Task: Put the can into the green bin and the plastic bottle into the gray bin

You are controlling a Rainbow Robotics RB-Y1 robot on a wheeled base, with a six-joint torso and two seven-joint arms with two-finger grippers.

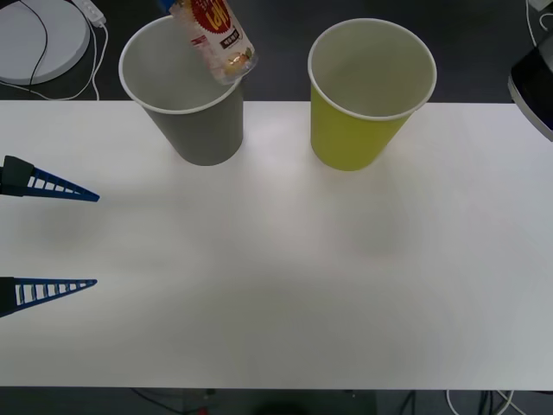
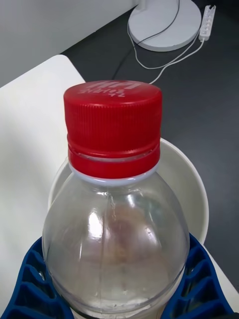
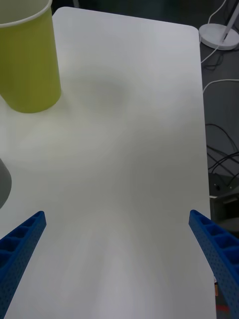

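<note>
- Front view gives you the plastic bottle (image 1: 214, 36) tilted over the gray bin (image 1: 183, 91), base low at 5 o'clock above its rim.
- Your right gripper (image 2: 117, 294) pinches the bottle's body.
- Left gripper (image 1: 93, 240) waits spread at 9 o'clock.

Left gripper (image 1: 97, 240) fingers spread; right gripper (image 2: 117, 284) clamped

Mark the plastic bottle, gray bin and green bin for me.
plastic bottle (image 2: 113, 124): right wrist view, on the red cap's ribbed side.
gray bin (image 1: 207, 130): front view, on the gray outer wall below the rim.
green bin (image 1: 350, 138): front view, on the yellow-green outer wall.
</note>
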